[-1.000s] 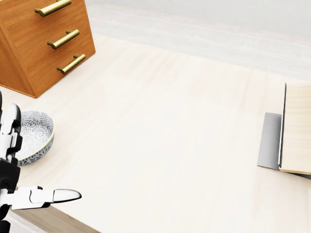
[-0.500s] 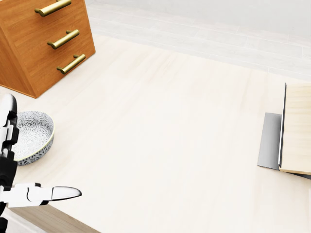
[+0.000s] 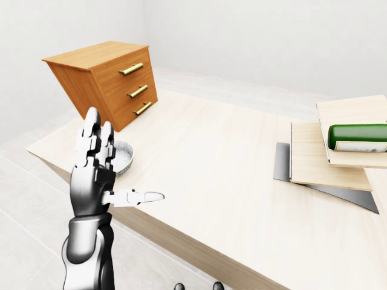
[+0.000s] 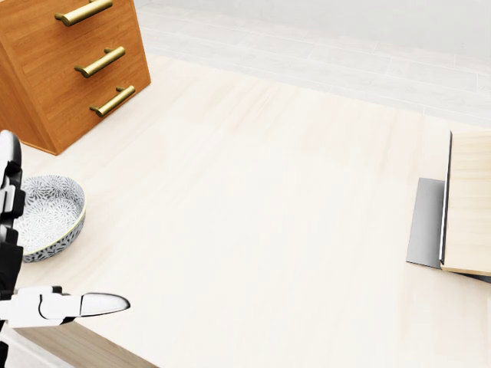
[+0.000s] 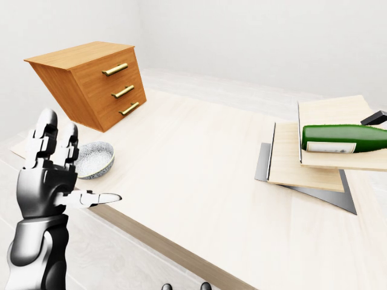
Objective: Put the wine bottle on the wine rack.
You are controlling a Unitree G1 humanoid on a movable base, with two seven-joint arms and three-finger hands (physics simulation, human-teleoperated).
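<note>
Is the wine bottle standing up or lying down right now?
Lying down. In the right-eye view the wine bottle rests on its side across the upper wooden board at the right, label facing the camera.

I see the bottle (image 5: 344,138) cut off at the right edge, neck hidden. The left hand (image 4: 15,253) is clipped by the head view's left edge. Right hand: out of view.
</note>
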